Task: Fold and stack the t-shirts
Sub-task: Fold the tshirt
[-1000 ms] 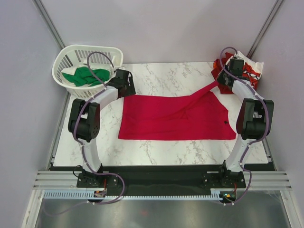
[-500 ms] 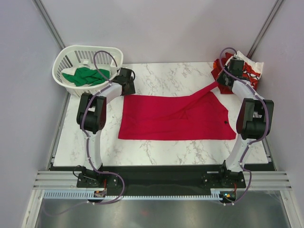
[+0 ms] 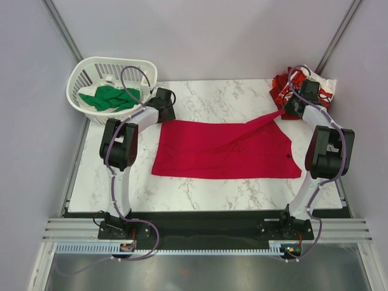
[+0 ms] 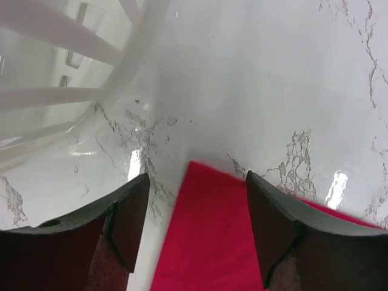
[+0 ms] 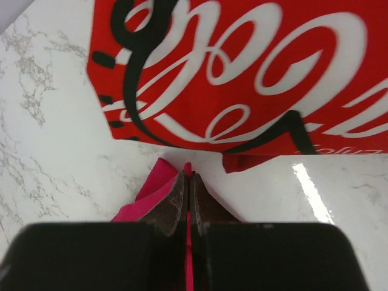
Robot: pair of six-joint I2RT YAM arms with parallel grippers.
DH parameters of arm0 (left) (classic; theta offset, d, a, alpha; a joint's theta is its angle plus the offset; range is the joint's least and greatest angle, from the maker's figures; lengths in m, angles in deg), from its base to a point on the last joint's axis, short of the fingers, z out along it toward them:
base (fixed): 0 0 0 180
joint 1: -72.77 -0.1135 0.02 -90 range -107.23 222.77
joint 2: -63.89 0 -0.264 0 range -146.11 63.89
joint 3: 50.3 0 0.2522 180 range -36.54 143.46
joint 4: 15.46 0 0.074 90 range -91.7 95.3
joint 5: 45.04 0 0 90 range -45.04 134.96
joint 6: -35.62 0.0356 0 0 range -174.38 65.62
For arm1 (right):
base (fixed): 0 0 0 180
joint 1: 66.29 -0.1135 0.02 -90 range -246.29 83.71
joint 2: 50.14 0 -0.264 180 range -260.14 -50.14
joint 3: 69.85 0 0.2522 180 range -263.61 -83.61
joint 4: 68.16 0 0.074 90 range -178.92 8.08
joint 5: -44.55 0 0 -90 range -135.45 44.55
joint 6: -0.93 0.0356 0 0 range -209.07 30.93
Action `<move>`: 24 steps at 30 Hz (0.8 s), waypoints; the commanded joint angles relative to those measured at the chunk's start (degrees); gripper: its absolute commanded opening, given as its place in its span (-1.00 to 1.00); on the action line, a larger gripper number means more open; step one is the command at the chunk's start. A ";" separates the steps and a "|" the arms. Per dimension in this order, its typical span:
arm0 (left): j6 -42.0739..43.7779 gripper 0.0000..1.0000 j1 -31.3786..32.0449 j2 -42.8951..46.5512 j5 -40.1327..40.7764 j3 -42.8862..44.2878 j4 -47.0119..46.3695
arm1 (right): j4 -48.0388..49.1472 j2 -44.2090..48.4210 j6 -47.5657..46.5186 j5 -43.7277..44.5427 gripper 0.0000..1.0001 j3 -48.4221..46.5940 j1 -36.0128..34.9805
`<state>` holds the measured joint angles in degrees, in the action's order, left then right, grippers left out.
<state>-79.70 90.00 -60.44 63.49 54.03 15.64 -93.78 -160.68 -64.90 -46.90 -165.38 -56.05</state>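
Note:
The plain crimson-red t-shirt (image 3: 224,150) lies spread on the marble table. My right gripper (image 3: 285,111) is shut on its far right corner (image 5: 159,179), stretching a ridge of cloth toward the back right. My left gripper (image 3: 161,115) is open and empty, its jaws straddling the shirt's far left corner (image 4: 209,230). The red-and-white t-shirt with white script lettering (image 3: 303,90) lies at the back right corner, just beyond my right gripper; it also shows in the right wrist view (image 5: 242,66). The green t-shirt (image 3: 108,97) lies in the basket.
The white slatted plastic basket (image 3: 91,68) stands at the back left corner, close to my left gripper; its wall also shows in the left wrist view (image 4: 54,79). The table's back edge (image 3: 218,81) runs behind both grippers.
My left arm has folded in and its gripper moved slightly right onto the shirt's far left corner. My right gripper has shifted a little right and to the front, still holding the corner.

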 commanded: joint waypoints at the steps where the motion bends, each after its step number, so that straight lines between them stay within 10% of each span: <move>1: -2.89 0.46 1.57 0.75 -0.59 -2.50 5.24 | 0.43 2.62 -0.78 0.58 -1.00 -2.33 2.41; 24: 1.24 0.52 2.28 -4.07 -5.43 12.53 4.28 | -0.10 -0.03 -0.26 -4.87 -1.00 -5.67 3.29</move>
<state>-79.77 92.03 -62.63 58.98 64.52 20.58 -95.70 -160.68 -64.90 -50.53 -170.80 -53.03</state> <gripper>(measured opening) 0.768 0.011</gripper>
